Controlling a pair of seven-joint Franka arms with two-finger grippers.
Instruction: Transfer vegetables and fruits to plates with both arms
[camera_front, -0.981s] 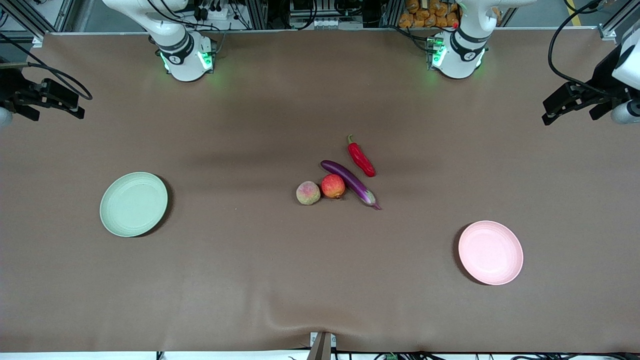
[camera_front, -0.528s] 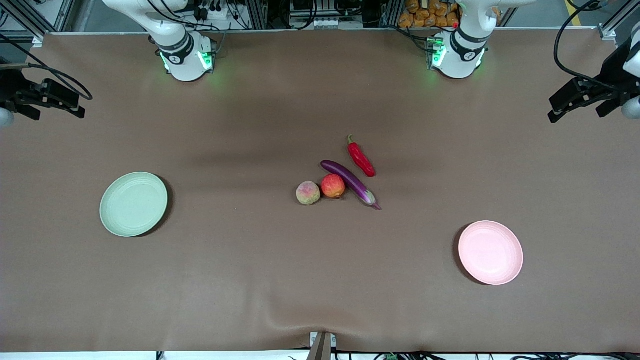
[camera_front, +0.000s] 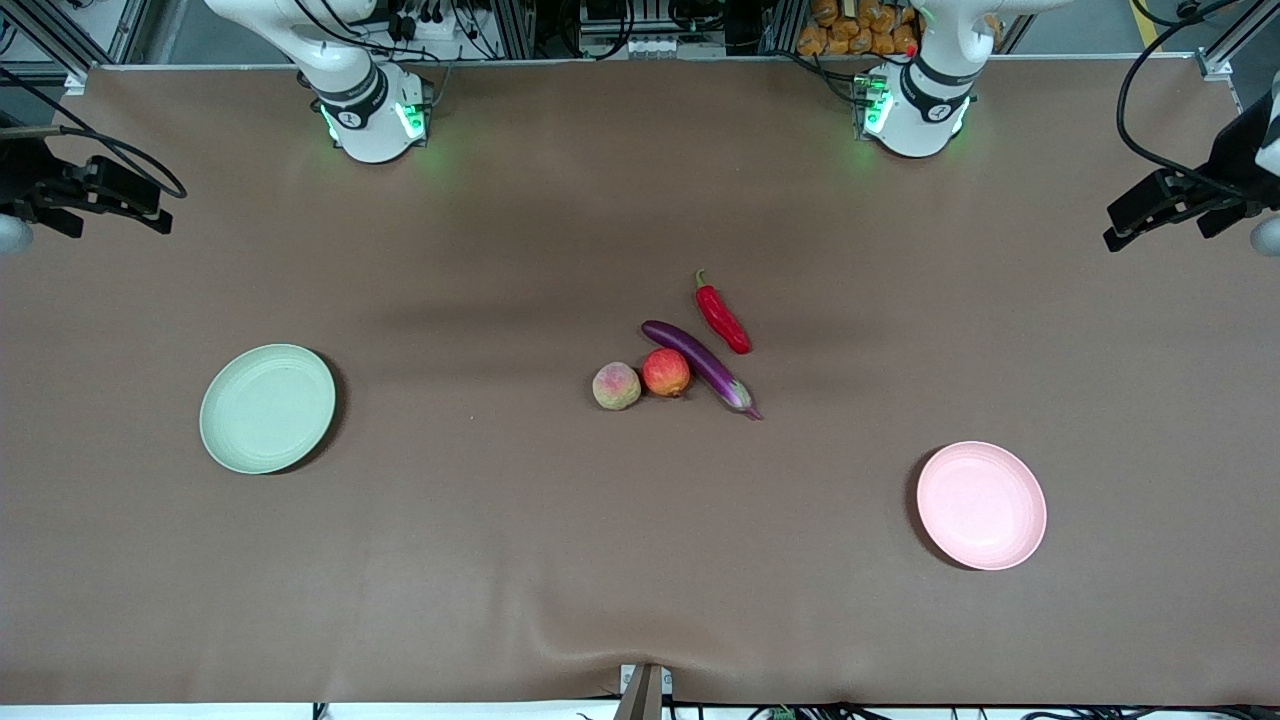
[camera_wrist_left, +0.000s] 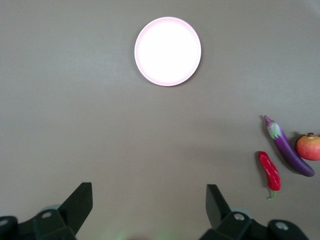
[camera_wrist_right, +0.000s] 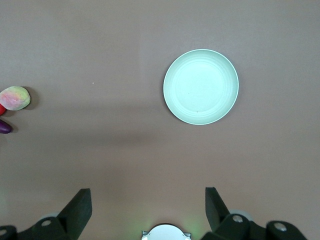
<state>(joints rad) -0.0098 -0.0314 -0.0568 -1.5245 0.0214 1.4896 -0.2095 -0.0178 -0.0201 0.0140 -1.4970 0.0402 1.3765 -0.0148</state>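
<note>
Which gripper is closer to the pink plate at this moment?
Left. The left gripper, open, hangs over the table edge at the left arm's end, the pink plate lying at that same end. The right gripper, open, hangs at the right arm's end, much farther off.

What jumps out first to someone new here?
A tight cluster mid-table: peach, red-orange fruit, purple eggplant and red chili. An empty green plate sits toward the right arm's end, an empty pink plate toward the left arm's end. Both pincers, left and right, hang open high over the table ends.
</note>
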